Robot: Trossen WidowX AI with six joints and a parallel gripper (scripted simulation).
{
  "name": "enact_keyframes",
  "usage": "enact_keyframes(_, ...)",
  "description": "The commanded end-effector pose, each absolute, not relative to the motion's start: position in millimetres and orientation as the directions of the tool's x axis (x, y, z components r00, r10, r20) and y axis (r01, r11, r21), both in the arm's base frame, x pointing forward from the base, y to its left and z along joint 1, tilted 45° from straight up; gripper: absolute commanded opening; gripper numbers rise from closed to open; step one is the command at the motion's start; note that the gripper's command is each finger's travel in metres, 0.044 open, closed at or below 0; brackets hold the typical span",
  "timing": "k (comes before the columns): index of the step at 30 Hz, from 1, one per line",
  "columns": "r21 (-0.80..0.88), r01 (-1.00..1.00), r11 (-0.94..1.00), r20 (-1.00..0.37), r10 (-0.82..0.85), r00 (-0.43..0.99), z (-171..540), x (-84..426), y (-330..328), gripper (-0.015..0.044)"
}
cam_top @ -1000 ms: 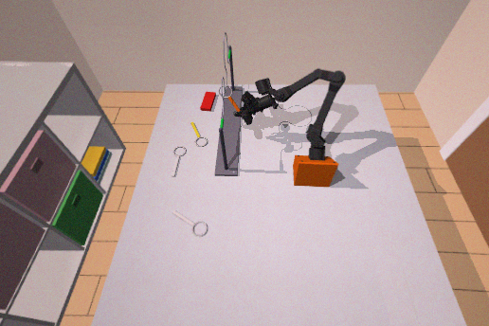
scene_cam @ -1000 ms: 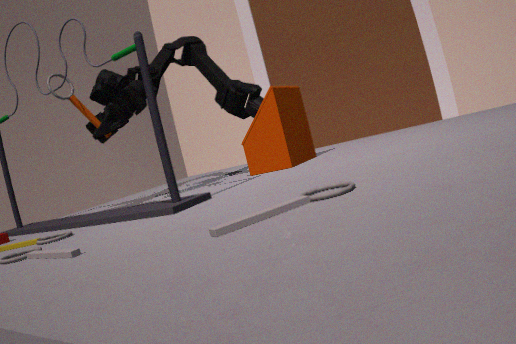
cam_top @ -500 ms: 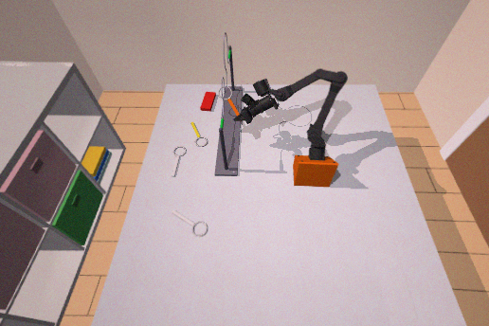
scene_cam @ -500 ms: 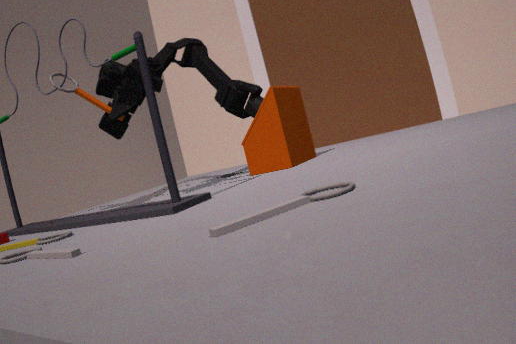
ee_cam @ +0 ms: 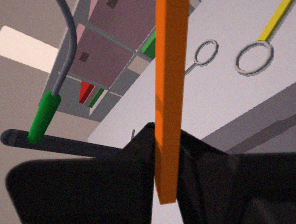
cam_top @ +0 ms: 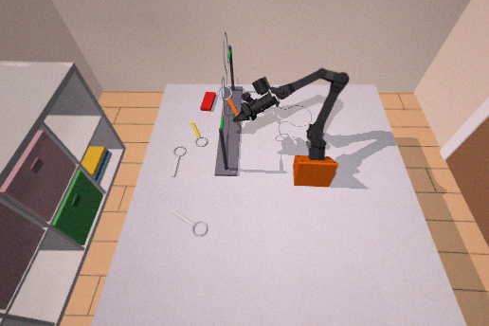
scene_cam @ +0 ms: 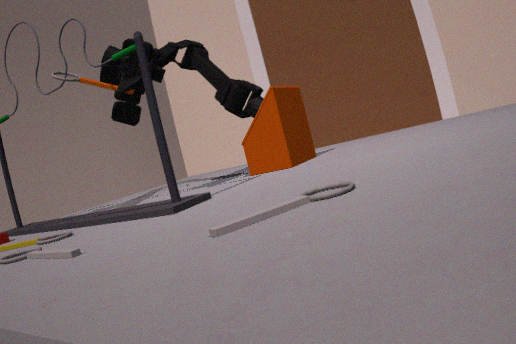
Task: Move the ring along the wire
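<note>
The orange handle [cam_top: 232, 106] [scene_cam: 100, 84] [ee_cam: 170, 75] is held near its free end by my gripper [cam_top: 238, 118] [scene_cam: 131, 91] [ee_cam: 158, 128], which is shut on it. Its ring [cam_top: 219, 96] [scene_cam: 53, 75] looks nearly flat in the exterior view and surrounds the rising grey wire [scene_cam: 39, 56] [ee_cam: 72, 45] between its two humps. Whether ring and wire touch is unclear. The near green part [cam_top: 222, 123] [scene_cam: 123, 52] adjoins the near post [cam_top: 224, 153] [scene_cam: 157, 126]; the far green part [cam_top: 229, 54] [scene_cam: 4, 119] adjoins the far post [cam_top: 232, 72] [scene_cam: 10, 181]. The ring is outside the wrist view.
The dark base [cam_top: 227, 162] [scene_cam: 192, 202] carries both posts. Beside it lie a red block [cam_top: 208, 100], a yellow-handled ring [cam_top: 195, 130] [ee_cam: 274, 22] and a pale-handled ring [cam_top: 177, 166]. Another pale handle [cam_top: 184, 219] [scene_cam: 260, 216] lies nearer the front. The arm's orange mount [cam_top: 313, 172] [scene_cam: 272, 141] stands to the right.
</note>
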State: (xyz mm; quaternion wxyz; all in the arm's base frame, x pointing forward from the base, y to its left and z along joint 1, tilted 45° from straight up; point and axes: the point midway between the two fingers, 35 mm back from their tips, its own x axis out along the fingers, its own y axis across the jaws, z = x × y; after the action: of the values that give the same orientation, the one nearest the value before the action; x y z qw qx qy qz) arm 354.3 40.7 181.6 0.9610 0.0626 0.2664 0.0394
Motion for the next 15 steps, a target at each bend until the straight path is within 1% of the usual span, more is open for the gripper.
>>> enact_keyframes(1,0.240,-0.047,0.970,-0.500,0.165,0.850,188.5,352.5,56.9,-0.0150)
enact_keyframes(15,0.512,-0.028,0.858,-0.471,0.308,0.827,208.4,346.2,96.6,-0.0150)
